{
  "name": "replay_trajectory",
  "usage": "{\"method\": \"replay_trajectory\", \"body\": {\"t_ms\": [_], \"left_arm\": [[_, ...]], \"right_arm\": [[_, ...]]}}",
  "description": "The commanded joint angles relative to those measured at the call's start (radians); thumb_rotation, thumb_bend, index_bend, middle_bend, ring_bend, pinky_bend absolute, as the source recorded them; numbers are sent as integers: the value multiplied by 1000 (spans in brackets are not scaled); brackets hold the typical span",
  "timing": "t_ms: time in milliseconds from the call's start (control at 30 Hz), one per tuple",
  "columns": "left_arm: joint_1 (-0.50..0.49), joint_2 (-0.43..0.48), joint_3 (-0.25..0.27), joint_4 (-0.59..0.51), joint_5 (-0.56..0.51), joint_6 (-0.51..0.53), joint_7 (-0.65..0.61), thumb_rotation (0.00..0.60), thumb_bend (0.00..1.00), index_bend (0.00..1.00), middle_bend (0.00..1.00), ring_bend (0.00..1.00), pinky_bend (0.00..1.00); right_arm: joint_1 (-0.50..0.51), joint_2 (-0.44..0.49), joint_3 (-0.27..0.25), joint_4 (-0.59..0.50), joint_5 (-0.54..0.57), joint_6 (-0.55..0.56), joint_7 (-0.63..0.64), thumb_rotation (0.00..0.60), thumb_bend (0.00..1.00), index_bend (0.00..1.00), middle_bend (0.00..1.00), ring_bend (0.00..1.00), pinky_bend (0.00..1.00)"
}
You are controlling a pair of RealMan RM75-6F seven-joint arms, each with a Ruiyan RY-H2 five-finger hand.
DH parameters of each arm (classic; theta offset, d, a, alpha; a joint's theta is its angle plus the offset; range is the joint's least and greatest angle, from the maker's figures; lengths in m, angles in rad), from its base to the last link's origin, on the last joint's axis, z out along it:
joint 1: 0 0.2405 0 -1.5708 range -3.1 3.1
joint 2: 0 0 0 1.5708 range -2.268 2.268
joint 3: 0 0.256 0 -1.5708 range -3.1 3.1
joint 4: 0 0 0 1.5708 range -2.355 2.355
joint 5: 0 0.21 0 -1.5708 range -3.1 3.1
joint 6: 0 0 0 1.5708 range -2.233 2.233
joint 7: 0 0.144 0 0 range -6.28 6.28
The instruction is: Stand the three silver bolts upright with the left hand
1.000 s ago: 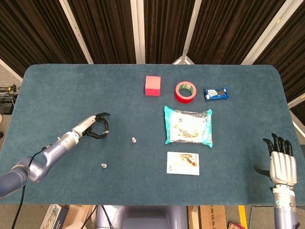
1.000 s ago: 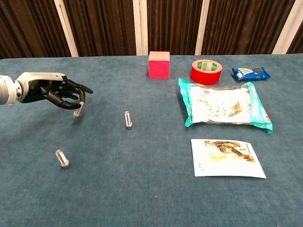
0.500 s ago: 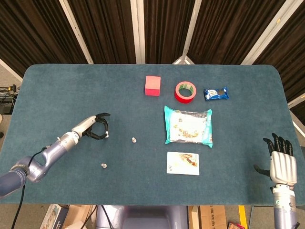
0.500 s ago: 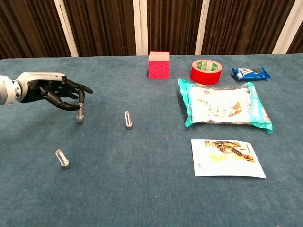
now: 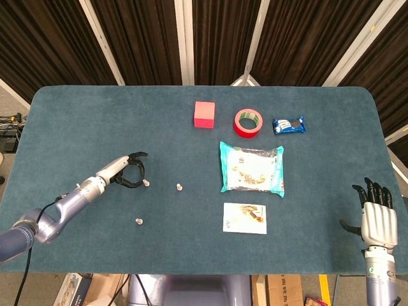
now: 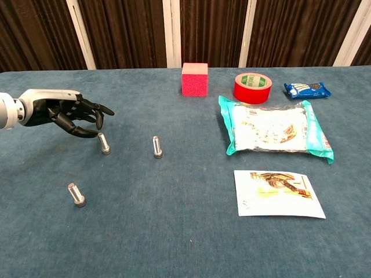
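Chest view, contents by size. Table (image 6: 174,231): teal cloth top, carrying all items. Teal snack bag (image 6: 272,130): lying flat, well apart from the fingers, on their right. Printed card (image 6: 278,193): lying flat just in front of the bag. Left hand (image 6: 66,113): hovering low over the table, fingers (image 6: 87,107) spread and loosely curled, grasping nothing. Red foam block (image 6: 195,79) and red tape roll (image 6: 253,87): sitting at the far side, beyond the fingers. Blue snack packet (image 6: 307,90): lying past the tape roll. First silver bolt (image 6: 104,143): standing upright on its head, just beside the fingertips, apart from them as far as can be judged. Second silver bolt (image 6: 156,147): standing upright, near the fingers, further right. Third silver bolt (image 6: 76,194): standing slightly tilted, nearer the camera than the fingers.

Head view. Right hand (image 5: 376,213): hovering near the table's near edge, fingers extended and released, well apart from every item.
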Motion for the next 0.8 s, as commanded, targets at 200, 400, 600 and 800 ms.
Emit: {"method": "replay_trajectory", "body": {"t_ms": [200, 400, 600, 800], "left_arm": [[-4, 25, -7, -43, -8, 16, -4, 600, 451, 663, 25, 0, 0], [-4, 125, -50, -172, -15, 93, 53, 600, 447, 651, 26, 0, 0], [56, 237, -137, -358, -120, 249, 467, 600, 447, 501, 32, 0, 0], [240, 348, -167, -723, -360, 589, 1199, 600, 405, 407, 15, 0, 0]], "right_arm": [[-1, 0, 0, 1, -2, 2, 0, 600, 21, 235, 64, 0, 0], [-2, 3, -3, -3, -10, 5, -1, 600, 21, 235, 64, 0, 0], [-3, 8, -6, -8, -18, 7, 2, 600, 21, 235, 64, 0, 0], [-4, 24, -17, -17, -48, 6, 15, 600, 21, 235, 64, 0, 0]]}}
